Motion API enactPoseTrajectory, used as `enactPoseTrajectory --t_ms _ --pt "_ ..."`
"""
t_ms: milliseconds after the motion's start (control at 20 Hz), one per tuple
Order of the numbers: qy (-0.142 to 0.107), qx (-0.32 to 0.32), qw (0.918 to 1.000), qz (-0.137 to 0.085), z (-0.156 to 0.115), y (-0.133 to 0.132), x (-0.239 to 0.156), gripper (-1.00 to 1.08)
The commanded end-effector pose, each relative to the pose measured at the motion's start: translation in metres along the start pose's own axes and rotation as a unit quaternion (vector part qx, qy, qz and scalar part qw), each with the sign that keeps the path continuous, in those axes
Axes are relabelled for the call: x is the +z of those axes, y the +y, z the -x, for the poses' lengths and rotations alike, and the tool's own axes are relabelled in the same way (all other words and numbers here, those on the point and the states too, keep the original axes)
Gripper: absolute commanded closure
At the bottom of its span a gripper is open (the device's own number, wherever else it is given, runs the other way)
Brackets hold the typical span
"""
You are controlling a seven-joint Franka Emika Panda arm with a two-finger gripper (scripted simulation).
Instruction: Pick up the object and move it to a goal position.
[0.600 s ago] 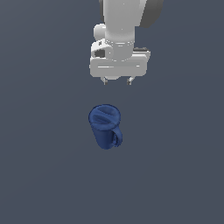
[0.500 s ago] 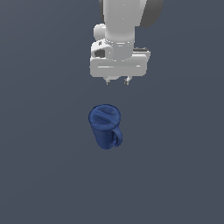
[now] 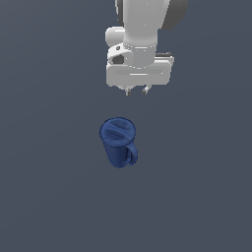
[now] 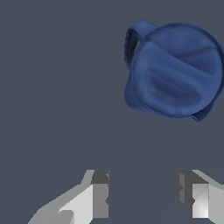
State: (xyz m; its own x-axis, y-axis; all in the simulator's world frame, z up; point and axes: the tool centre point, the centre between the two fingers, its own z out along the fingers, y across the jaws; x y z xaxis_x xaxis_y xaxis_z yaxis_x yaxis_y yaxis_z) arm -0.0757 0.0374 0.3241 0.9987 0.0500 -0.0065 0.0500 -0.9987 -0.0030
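Nothing of the task is done yet: the dark blue tapered mug with a loop handle (image 3: pixel 118 141) stands on the flat grey floor (image 3: pixel 44 187) at 6 o'clock from the white two-fingered gripper (image 3: pixel 137 91), whose jaws are spread and empty (no goal marker shows), so approach, grasp and carry all remain.

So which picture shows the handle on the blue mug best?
The wrist view. There the mug looks big and its handle sticks out clearly from the side as an open loop. In the exterior view the mug is small, and its handle is just a little bump low on the side.
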Motion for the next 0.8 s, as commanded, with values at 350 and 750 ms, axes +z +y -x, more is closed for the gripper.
enactPoseTrajectory --t_ms 350,750 --pt "-0.005 -0.010 0.9999 0.004 -0.013 0.000 0.000 -0.20" --pt "-0.018 -0.033 0.9992 0.013 -0.042 0.000 0.003 -0.20"
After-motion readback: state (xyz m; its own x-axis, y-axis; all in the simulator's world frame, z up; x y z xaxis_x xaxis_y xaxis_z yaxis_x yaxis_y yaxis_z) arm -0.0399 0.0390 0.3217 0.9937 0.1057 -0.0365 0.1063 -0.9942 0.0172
